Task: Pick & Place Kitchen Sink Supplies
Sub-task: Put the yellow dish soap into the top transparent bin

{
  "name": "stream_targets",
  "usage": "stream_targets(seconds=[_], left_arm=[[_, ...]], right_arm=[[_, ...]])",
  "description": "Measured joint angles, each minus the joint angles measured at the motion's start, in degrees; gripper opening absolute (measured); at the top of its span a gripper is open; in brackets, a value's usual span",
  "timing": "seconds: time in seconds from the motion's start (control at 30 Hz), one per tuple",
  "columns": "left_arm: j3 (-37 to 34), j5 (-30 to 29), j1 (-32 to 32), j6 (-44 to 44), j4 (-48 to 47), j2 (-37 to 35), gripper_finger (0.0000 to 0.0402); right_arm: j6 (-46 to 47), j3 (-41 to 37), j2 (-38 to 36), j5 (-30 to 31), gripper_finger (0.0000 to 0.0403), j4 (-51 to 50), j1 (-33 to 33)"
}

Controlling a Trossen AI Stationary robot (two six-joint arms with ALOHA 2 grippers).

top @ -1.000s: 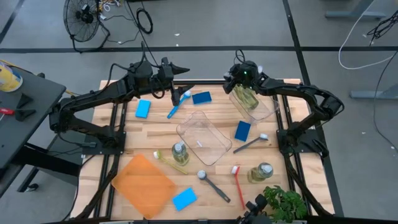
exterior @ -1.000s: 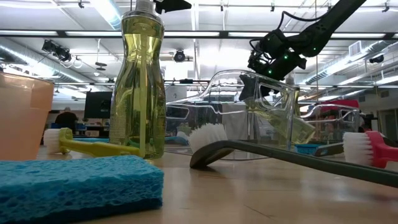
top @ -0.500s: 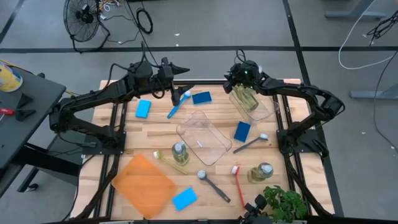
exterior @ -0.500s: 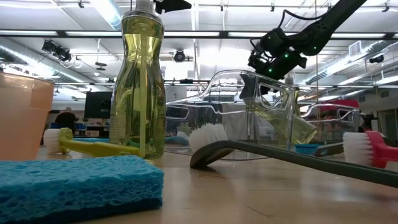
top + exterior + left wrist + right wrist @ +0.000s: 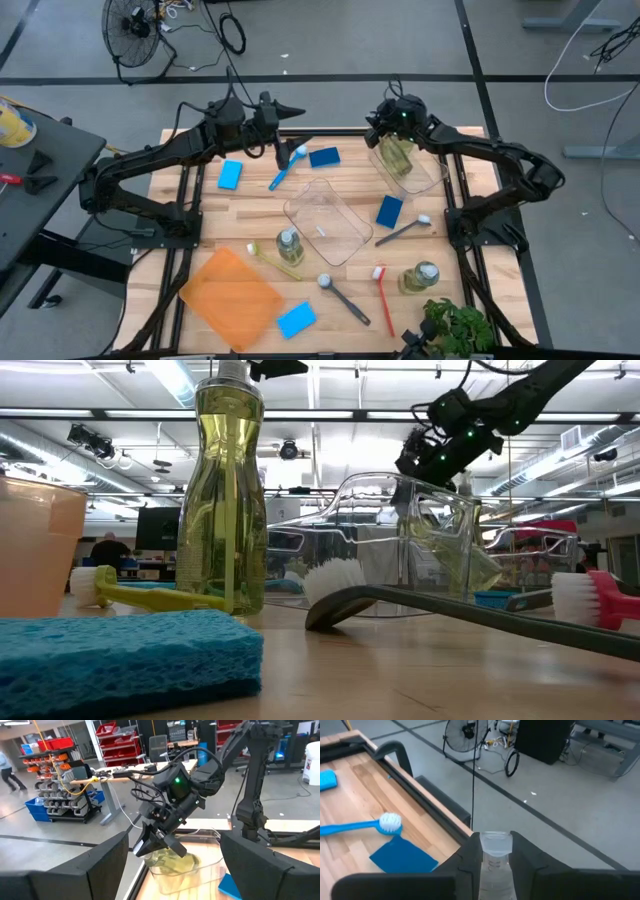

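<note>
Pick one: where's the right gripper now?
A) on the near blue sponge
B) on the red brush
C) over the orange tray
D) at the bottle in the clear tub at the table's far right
D: the right gripper sits at the soap bottle in the clear tub, fingers either side of its pale cap.

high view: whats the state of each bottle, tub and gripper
right gripper: above the far tub, pale cap between its fingers
left gripper: hovers near the blue brush
far tub: holds a bottle, lying
middle tub: upright, nothing visible inside
two soap bottles: upright, capped
</note>
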Motion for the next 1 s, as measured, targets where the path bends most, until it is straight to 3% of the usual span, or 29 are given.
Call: stream_targets(seconds=[0.43,1.0], left_arm=[[0.0,0.0,0.0,-0.02,1.74,0.0,0.032],[-0.02,0.0,0.0,-0.02,1.69,0.0,0.032]], right_arm=[[-0.22,0.0,-5.89,0.93,0.0061,-0.14,0.0],[-1.53,0.0,-6.16,1.14,0.0054,-0.21,1.96]])
